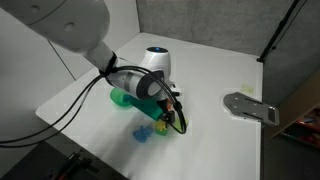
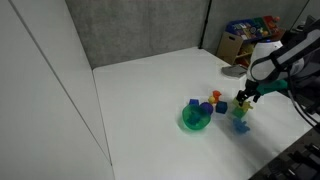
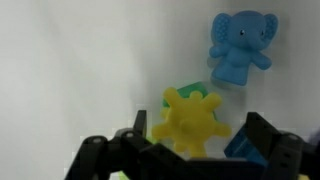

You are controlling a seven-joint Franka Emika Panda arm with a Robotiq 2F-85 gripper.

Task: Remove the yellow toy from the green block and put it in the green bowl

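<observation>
While the white desk (image 2: 140, 90) carries everything, green bowl (image 2: 196, 121) resting on it, fingers (image 3: 262, 138) near the bowl, spread apart, grasping nothing, blue elephant toy (image 3: 240, 48) and green block (image 3: 196, 88) near the bowl too, yellow toy (image 3: 190, 122) atop that block, outside the bowl.

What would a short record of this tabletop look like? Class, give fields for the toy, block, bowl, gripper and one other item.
yellow toy: on top of the green block, between the gripper's fingers
green block: mostly hidden under the toy
green bowl: on the white table, apart from the toy
gripper: open, straddling the toy
blue elephant: on the table beyond the block
task status: toy not yet in the bowl
</observation>
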